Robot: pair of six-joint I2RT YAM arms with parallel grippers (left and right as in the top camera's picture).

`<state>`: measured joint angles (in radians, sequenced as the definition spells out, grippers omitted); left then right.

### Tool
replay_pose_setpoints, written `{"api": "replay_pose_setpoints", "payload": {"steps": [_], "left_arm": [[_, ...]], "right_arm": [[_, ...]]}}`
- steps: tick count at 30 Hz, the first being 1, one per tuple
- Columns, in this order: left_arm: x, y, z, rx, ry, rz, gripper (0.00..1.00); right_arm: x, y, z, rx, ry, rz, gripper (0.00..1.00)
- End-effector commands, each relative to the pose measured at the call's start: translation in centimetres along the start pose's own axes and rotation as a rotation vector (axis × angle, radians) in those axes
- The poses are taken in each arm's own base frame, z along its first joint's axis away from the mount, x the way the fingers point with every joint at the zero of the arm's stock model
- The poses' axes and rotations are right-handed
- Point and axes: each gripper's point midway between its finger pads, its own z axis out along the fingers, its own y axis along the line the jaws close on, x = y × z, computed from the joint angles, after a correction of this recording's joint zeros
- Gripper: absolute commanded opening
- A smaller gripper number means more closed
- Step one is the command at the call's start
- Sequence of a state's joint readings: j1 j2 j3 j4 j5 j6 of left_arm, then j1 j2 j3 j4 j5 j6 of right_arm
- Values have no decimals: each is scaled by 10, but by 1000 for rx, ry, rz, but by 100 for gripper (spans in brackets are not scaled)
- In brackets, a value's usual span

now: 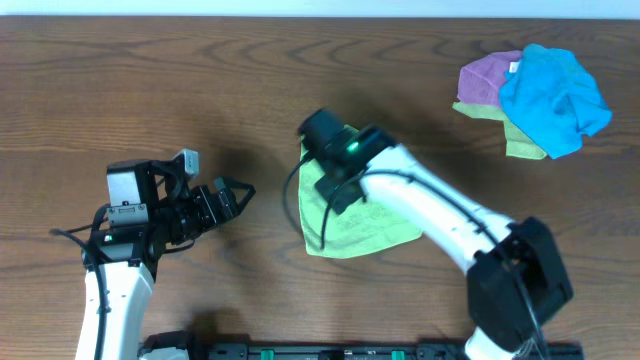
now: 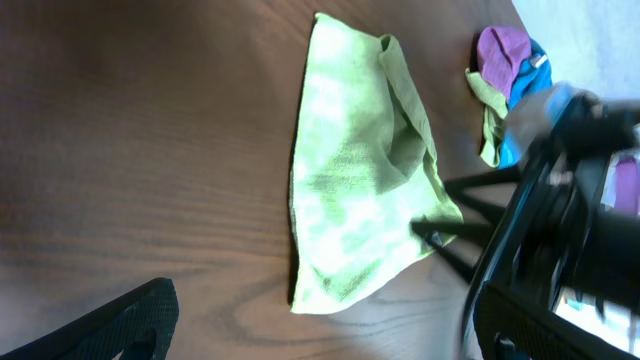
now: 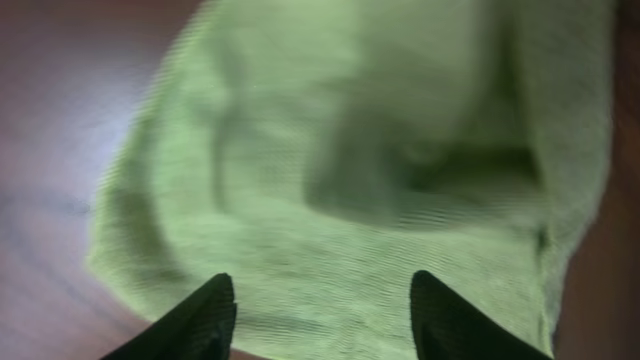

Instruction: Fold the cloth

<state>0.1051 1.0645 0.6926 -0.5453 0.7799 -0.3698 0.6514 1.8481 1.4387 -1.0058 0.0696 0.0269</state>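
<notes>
Loosely folded cloth (image 1: 370, 232), right jaws parted above it, left jaws spread wide

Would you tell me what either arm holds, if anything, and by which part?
Nothing: the right jaws stand open over the cloth, the left jaws open apart from it.

The table (image 1: 150, 80) is dark brown wood with wavy lines in it. Near its back right corner sits a small heap of three cloths. A blue cloth (image 1: 553, 98) lies on top, all bunched up, on the side nearer the right edge. A purple cloth (image 1: 487, 78) pokes out from under it on the left. At the bottom is a yellow-green cloth (image 1: 523, 148). Only thin strips of it show along the front of the heap.
</notes>
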Motion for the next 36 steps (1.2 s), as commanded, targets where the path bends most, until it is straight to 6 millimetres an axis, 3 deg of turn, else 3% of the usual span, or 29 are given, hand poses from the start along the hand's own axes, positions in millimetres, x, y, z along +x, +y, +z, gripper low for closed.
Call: {"api": "replay_pose_setpoints", "payload": {"steps": [1, 5, 10, 14, 18, 23, 36], "left_arm": [[-1, -6, -5, 11, 2, 4, 96], [10, -3, -4, -11, 44, -19, 96], [27, -10, 8, -51, 97, 8, 96], [47, -17, 20, -102, 146, 19, 96], [63, -20, 29, -159, 168, 2, 96], [75, -8, 43, -241, 177, -94, 95], [89, 2, 104, -139, 319, -171, 95]], "right_arm": [[0, -32, -16, -46, -29, 172, 60], [14, -72, -28, -34, -36, 284, 65], [42, -89, -28, -86, -14, 371, 70], [73, -95, -19, -86, 26, 454, 80], [93, -92, -12, -131, 8, 539, 81], [111, -94, -9, -173, -31, 629, 82], [124, -105, -24, -167, -69, 686, 82]]}}
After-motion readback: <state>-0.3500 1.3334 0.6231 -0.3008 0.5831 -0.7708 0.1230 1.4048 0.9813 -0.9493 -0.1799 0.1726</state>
